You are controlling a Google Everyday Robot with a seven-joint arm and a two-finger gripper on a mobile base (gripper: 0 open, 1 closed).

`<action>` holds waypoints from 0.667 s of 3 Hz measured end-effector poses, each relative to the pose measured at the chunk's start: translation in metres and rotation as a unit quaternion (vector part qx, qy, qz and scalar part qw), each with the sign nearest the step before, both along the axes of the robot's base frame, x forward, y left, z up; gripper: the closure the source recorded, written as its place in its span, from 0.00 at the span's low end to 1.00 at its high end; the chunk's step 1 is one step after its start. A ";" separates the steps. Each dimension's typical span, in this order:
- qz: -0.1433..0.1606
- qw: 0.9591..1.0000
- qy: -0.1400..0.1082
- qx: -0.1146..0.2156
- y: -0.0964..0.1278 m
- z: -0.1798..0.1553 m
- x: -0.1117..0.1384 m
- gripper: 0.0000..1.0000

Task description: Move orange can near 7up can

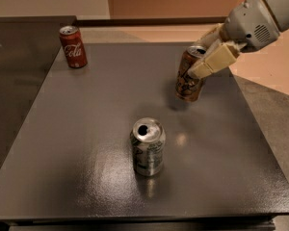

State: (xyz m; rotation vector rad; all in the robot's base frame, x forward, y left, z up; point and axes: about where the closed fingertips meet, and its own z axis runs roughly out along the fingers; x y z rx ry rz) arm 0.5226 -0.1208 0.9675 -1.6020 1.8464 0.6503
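Task partly done: end effector (203, 53) pinching the tilted orange can (189, 83), seemingly just clear of the table (86, 129) at far right, well apart from the central 7up can (147, 150); carry and placement remain

The one camera looks steeply down across the table (77, 129), close (gripper (198, 57) upper right, fingers (215, 60) clasping orange can (188, 88)).
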 end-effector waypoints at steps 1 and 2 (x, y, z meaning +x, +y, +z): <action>0.037 0.999 -0.013 -0.002 0.006 -0.001 -0.026 1.00; 0.068 0.998 -0.017 -0.003 0.009 -0.009 -0.047 1.00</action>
